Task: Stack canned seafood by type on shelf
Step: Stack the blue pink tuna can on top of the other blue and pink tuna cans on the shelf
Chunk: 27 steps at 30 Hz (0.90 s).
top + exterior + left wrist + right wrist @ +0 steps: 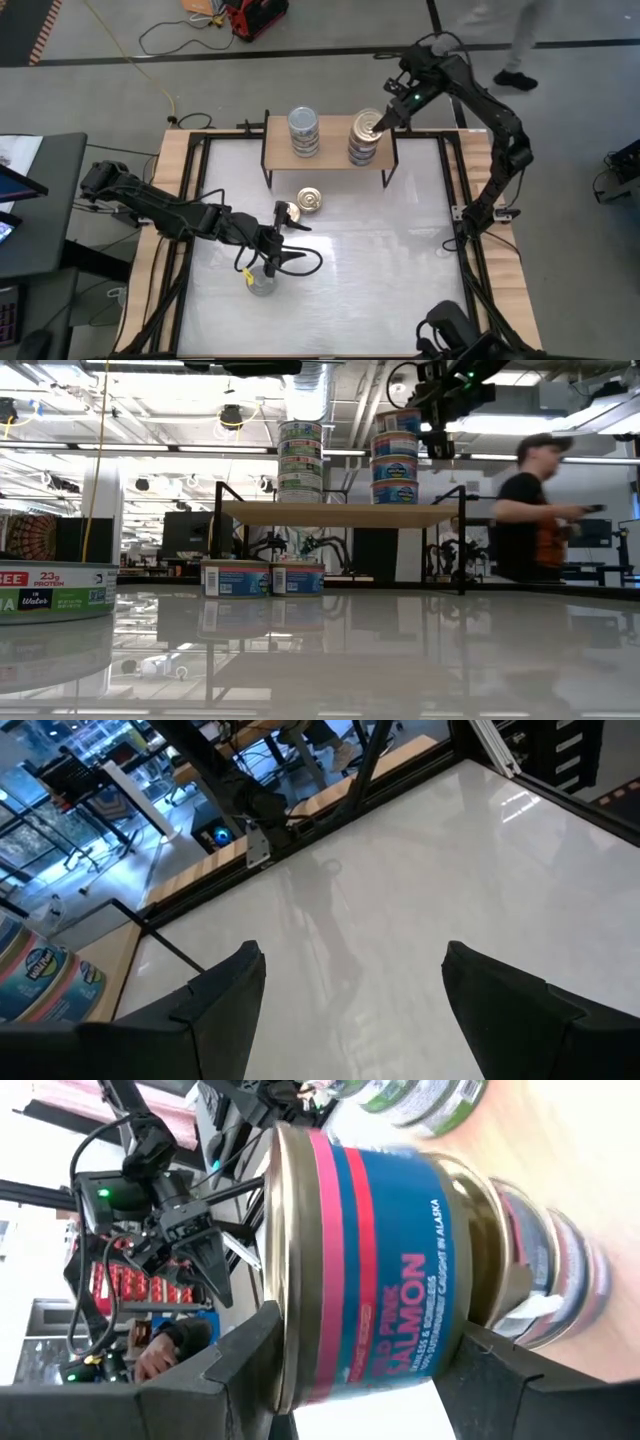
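Note:
The shelf [330, 152] stands at the table's far edge and bears two stacks of canned seafood. One stack has silver lids [303, 130] and the other gold lids [366, 138]. My right gripper [383, 118] is shut on the top tin [370, 1260] of the gold stack, a blue-and-pink salmon tin. Two tins [311, 200] [290, 212] stand on the table in front of the shelf. Another tin [262, 283] stands near my left arm. My left gripper [312, 245] hangs open over the table with nothing between its fingers [225, 1010]. My right gripper has the top tin between its two fingers, one by the gold lid's rim [283, 1310] and one by the base rim [455, 1330]. The fingers slant down from the table's far right. The tin stands upright over the stack [395, 465]. I cannot tell whether it rests on it.
A person [530, 510] walks behind the table's far right side. Black frame rails [190, 190] border the white tabletop. Bare tabletop [400, 260] lies to the near right of the loose tins.

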Available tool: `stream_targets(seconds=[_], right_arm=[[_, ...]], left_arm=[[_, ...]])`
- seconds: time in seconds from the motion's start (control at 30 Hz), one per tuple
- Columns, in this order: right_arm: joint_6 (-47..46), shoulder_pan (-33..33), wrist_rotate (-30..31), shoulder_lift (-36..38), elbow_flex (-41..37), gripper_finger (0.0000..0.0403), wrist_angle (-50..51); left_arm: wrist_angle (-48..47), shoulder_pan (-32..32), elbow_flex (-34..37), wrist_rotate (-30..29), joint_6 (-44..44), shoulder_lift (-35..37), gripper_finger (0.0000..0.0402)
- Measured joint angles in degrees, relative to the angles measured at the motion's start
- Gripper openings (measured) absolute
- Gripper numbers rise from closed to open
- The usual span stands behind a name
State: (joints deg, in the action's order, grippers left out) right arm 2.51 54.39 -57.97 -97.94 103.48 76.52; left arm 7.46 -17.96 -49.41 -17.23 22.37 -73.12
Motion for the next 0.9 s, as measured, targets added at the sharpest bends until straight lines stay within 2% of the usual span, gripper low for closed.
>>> stream_targets(seconds=[0.63,0.9], right_arm=[[0.8,-0.5,1.3,-0.6,0.0,0.0256,1.9],[2.5,-0.6,1.8,-0.6,3.7,0.0256,3.8]], left_arm=[[-0.5,0.0,0.0,-2.3,0.3,0.0,0.0293],[-0.5,0.0,0.0,-2.8,0.4,0.0,0.0293]])
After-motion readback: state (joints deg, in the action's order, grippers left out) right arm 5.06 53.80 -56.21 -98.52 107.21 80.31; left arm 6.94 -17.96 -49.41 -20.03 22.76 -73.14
